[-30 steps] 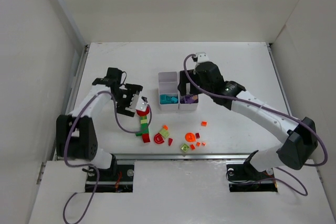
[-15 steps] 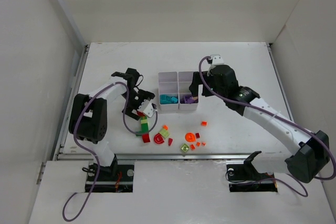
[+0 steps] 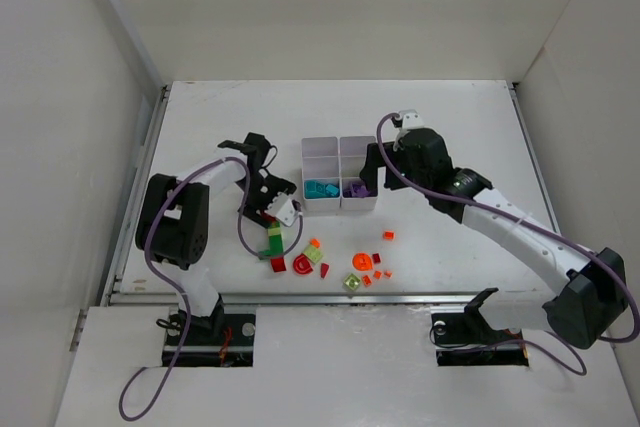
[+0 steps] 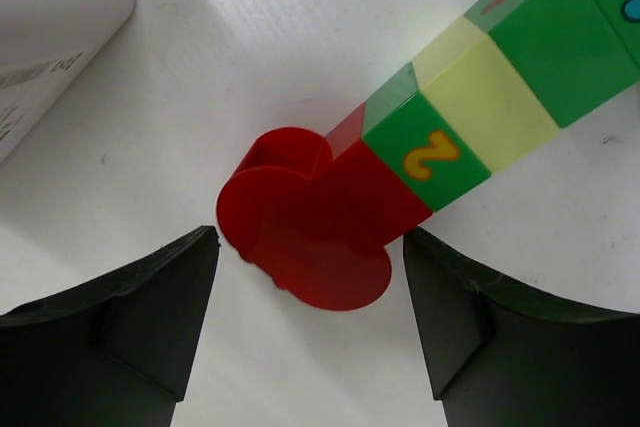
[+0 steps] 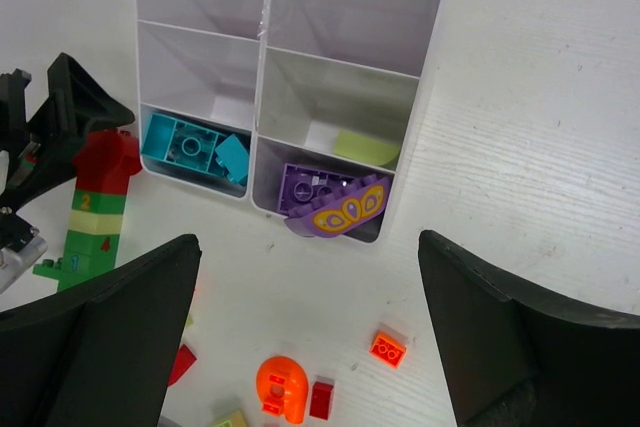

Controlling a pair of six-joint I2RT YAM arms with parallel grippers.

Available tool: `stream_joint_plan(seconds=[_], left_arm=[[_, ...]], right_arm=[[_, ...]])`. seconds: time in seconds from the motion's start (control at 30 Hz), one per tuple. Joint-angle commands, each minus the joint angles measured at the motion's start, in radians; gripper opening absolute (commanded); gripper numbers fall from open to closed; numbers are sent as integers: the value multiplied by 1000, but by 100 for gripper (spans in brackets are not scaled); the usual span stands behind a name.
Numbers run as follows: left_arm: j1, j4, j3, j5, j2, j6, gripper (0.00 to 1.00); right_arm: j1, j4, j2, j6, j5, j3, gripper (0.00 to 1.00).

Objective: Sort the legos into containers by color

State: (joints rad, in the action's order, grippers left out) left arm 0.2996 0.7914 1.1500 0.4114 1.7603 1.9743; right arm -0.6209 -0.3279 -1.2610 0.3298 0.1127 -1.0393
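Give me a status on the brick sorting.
Done: teal bricks and purple bricks sit in the organiser, nearest two compartments; one lime piece behind the purple. In hand: left pincer straddles the red piece on the green stack, not gripping yet. Left: that stack and the loose bricks.

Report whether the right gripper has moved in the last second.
Yes. In the top view the right gripper has shifted rightward, mostly off the right column of the white organiser, which it covered before.
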Motion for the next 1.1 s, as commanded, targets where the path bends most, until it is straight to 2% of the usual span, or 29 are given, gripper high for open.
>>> stream_joint_plan(seconds=[0.0,0.17,0.23,0.37,0.4,0.47,0.53,0.6,0.83,1.07], left_arm=[[7,19,-36,43,-22,603,71],[25,-31,-56,44,-22,545,57],[26,-41,-67,44,-22,544,42],[26,-32,-87,33,-45,525,27],[26,-32,-99,23,-57,514,19],[26,-23,-113,23,-71,502,12],[26,-23,-122,36,-84,469,0],[26,-23,-113,55,-94,427,0],[-8,-47,-12,139,-166,103,0],[-19,-58,-13,182,-335,-167,0]], right_arm=[[9,49,28,14,-18,13,95],[9,49,28,34,-27,13,95],[9,49,28,34,-27,13,95],[9,49,28,43,-27,13,95],[9,49,37,43,-27,13,95],[0,40,37,43,-27,13,95],[-10,29,37,43,-16,4,95],[-10,17,37,43,-16,-8,95],[-39,-2,37,9,4,-77,95],[-59,32,19,-57,-106,-99,95]])
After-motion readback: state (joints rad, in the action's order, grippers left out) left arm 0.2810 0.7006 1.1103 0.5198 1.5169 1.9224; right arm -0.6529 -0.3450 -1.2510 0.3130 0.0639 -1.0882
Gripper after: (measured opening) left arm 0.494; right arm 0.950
